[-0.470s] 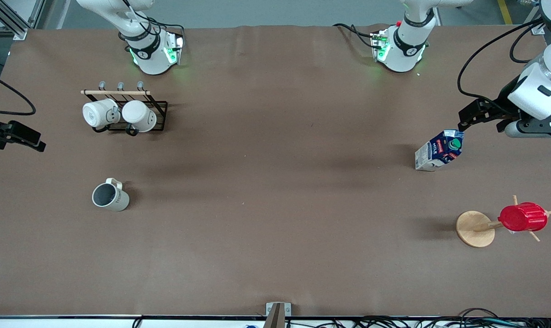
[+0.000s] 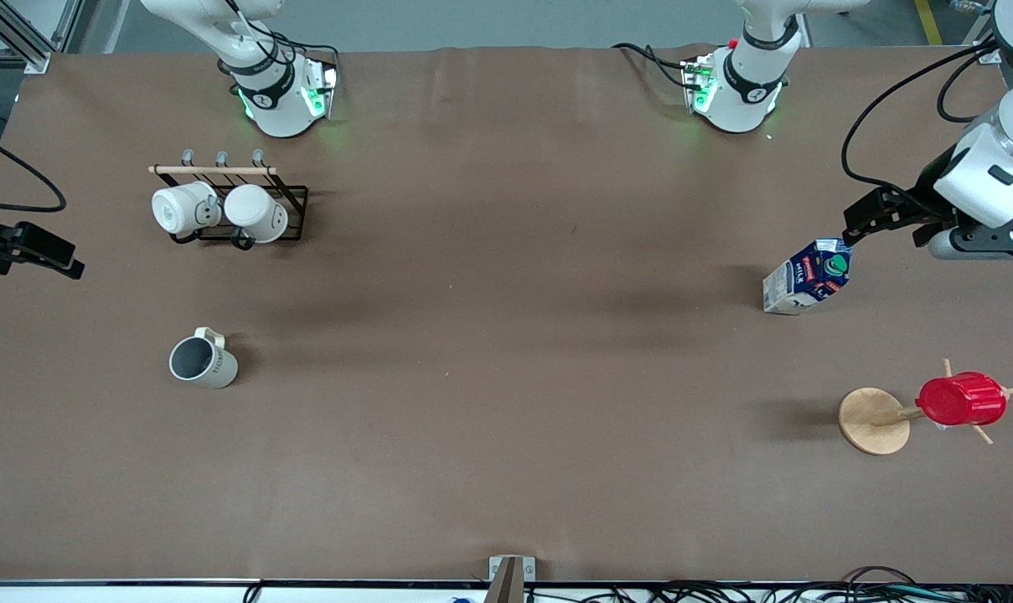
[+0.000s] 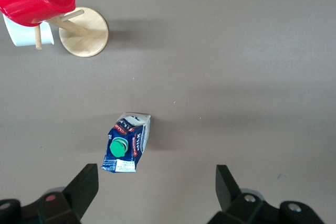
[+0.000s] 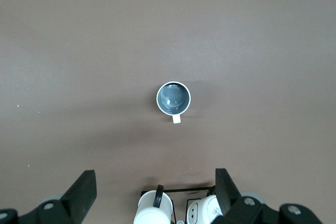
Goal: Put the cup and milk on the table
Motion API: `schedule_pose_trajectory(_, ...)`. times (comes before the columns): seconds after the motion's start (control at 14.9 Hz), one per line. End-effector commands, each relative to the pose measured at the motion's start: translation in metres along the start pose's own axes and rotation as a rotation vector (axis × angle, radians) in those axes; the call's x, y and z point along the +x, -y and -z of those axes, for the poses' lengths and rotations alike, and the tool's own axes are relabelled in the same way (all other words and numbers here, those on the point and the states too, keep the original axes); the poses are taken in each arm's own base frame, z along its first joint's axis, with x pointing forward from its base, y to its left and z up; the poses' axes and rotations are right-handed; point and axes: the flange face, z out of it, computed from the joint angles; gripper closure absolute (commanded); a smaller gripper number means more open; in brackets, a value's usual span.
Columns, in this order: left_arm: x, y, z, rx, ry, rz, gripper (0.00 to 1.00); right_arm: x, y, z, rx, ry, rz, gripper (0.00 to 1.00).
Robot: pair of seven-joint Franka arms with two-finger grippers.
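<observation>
While both arms are hovering with nothing held, the views are differing as follows.
Cup (image 2: 203,362): standing upright on the table (image 2: 506,435) toward the right arm's end; the right wrist view is showing its round grey inside, the front view dark lettering too small to read.
Milk (image 2: 808,286): boxy carton with a green cap standing toward the left arm's end; "MILK" is showing.
Left gripper (image 3: 156,188): fingers spread wide over the carton's area.
Right gripper (image 4: 155,192): fingers spread wide above the wire mug rack (image 2: 259,219).
Red cup (image 2: 961,399): smooth, hanging on a wooden stand (image 2: 873,420).

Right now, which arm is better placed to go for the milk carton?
Left. The left gripper hangs open beside the milk carton; the right gripper is at the cup's end.
</observation>
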Motion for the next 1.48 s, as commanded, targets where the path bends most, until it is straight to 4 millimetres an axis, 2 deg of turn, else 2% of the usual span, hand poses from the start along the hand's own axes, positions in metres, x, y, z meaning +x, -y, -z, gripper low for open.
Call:
schedule_pose_trajectory(0.0, 0.01, 0.015, -0.005, 0.021, 0.003, 0.008, 0.03, 0.001, -0.003, -0.014, -0.005, 0.016, 0.007, 0.0)
schedule_pose_trajectory(0.13, 0.011, 0.033, -0.01, 0.023, 0.013, 0.031, 0.05, 0.016, -0.004, -0.054, -0.012, 0.08, 0.008, 0.0)
schedule_pose_trajectory(0.34, 0.013, 0.058, -0.043, 0.02, 0.052, -0.008, 0.06, 0.037, -0.008, -0.119, -0.022, 0.152, 0.002, 0.0)
schedule_pose_trajectory(0.4, 0.011, 0.063, -0.054, 0.021, 0.044, -0.001, 0.06, 0.04, -0.016, -0.14, -0.024, 0.166, -0.009, 0.0)
schedule_pose_trajectory(0.54, 0.005, 0.07, -0.079, 0.021, 0.048, 0.009, 0.06, 0.045, -0.031, -0.183, -0.027, 0.168, 0.025, 0.0)
schedule_pose_trajectory(0.67, -0.001, 0.07, -0.104, 0.02, 0.067, -0.013, 0.06, 0.045, -0.049, -0.217, -0.031, 0.161, 0.048, 0.0)
schedule_pose_trajectory(0.87, -0.012, 0.082, -0.148, 0.02, 0.075, -0.021, 0.06, 0.041, -0.049, -0.271, -0.034, 0.158, 0.054, 0.0)
schedule_pose_trajectory(1.01, -0.021, 0.089, -0.173, 0.018, 0.076, -0.031, 0.06, 0.034, -0.048, -0.303, -0.03, 0.15, 0.054, 0.0)
schedule_pose_trajectory(1.21, -0.024, 0.097, -0.189, 0.016, 0.082, -0.028, 0.06, 0.027, -0.049, -0.343, -0.035, 0.148, 0.055, 0.0)
schedule_pose_trajectory(1.41, -0.022, 0.097, -0.204, 0.016, 0.073, -0.033, 0.06, 0.029, -0.048, -0.371, -0.03, 0.146, 0.049, 0.0)
